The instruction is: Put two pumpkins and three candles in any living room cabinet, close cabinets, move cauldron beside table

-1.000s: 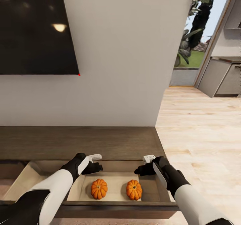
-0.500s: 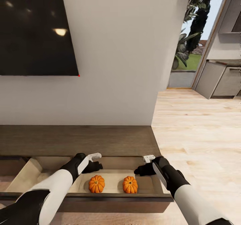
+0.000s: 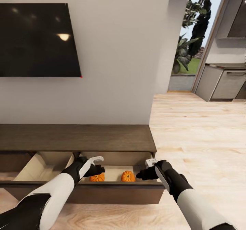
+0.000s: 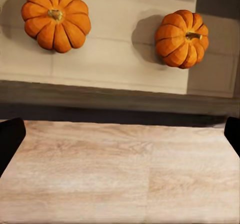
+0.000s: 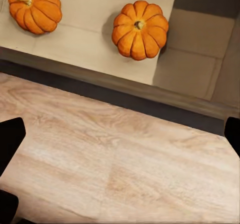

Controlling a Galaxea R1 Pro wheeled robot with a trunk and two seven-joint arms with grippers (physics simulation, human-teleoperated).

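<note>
Two pumpkins lay in the open cabinet (image 3: pixel 78 144) drawer.
Left gripper (image 3: pixel 96 165) and right gripper (image 3: pixel 147 168) — both spread apart, empty — hung nearest the left pumpkin (image 3: pixel 97 177) and right pumpkin (image 3: pixel 128 176).

Dark screen (image 3: pixel 37 40) on my pale wall (image 3: pixel 116 52), doorway with greenery (image 3: pixel 191 38) right of it, grey counter (image 3: pixel 222 81) farther right, light wood floor (image 3: pixel 198 137) below

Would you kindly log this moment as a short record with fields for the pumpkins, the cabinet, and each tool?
pumpkins: two, left pumpkin and right pumpkin, apart, inside the open right drawer
cabinet: low dark wood cabinet below a wall TV; two drawers open, left drawer shows pale interior
left tool: open, empty, above the drawer
right tool: open, empty, above the drawer
candles: none visible in drawers
</note>
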